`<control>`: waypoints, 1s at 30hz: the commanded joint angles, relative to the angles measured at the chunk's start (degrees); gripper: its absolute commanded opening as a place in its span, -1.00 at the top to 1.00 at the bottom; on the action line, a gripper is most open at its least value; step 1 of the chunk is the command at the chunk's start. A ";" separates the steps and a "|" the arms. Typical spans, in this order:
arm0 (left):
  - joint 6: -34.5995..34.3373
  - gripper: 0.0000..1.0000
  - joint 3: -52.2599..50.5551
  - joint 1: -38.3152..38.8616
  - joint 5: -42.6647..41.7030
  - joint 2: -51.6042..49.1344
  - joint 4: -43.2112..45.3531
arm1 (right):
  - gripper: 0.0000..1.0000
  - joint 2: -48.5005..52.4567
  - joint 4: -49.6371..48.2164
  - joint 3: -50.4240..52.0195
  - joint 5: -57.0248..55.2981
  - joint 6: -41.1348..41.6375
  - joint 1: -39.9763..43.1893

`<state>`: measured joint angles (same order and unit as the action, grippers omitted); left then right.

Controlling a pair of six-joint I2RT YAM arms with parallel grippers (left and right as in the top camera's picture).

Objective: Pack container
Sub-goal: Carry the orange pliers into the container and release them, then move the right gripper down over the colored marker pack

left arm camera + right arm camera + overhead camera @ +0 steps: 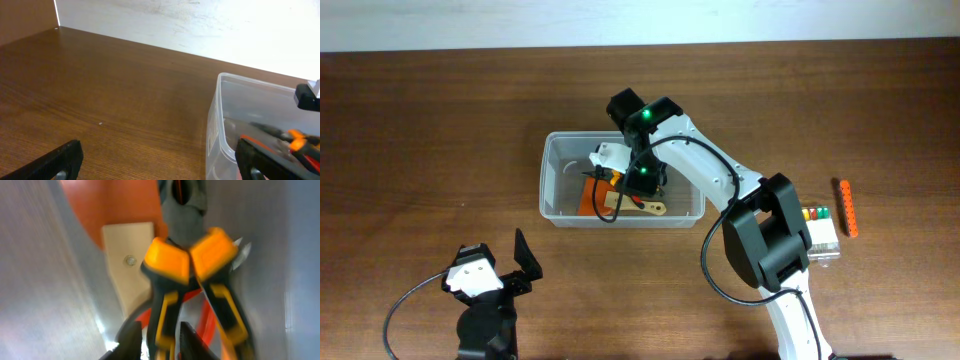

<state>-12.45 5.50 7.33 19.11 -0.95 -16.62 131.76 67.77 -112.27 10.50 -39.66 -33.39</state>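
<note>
An orange rod [845, 208] lies just beside a small clear box [823, 235].

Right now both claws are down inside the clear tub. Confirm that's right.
Not right: only the right claw is down inside the clear tub. The left claw is outside it, open over the table, as the overhead view shows.

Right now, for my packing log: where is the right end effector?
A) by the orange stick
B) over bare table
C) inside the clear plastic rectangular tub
C: the right end effector is down inside the clear plastic rectangular tub, holding the orange-handled pliers.
</note>
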 commanded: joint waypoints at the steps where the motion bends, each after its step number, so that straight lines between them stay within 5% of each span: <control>1: 0.50 -0.98 -0.17 0.17 0.22 0.26 -0.09 | -0.22 -0.90 -2.69 -0.24 -3.98 -0.33 -0.28; 4: 0.50 -0.98 -0.17 0.17 0.20 0.26 -0.09 | -0.43 -0.90 -3.04 -0.26 -5.20 0.11 -0.26; 17: 0.50 -0.98 -0.17 0.17 0.20 0.26 -0.09 | -0.60 -8.85 11.76 -16.63 -5.18 14.05 8.52; 22: 0.50 -0.99 -0.17 0.17 0.20 0.26 -0.09 | -0.52 -13.07 21.49 -26.93 -4.96 16.24 16.09; 30: 0.50 -0.98 -0.17 0.17 0.20 0.26 -0.09 | -0.33 -21.46 28.28 -27.67 -2.45 21.35 30.01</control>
<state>-12.45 5.50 7.33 19.11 -0.95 -16.62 111.87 94.91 -139.50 5.67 -22.28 -7.07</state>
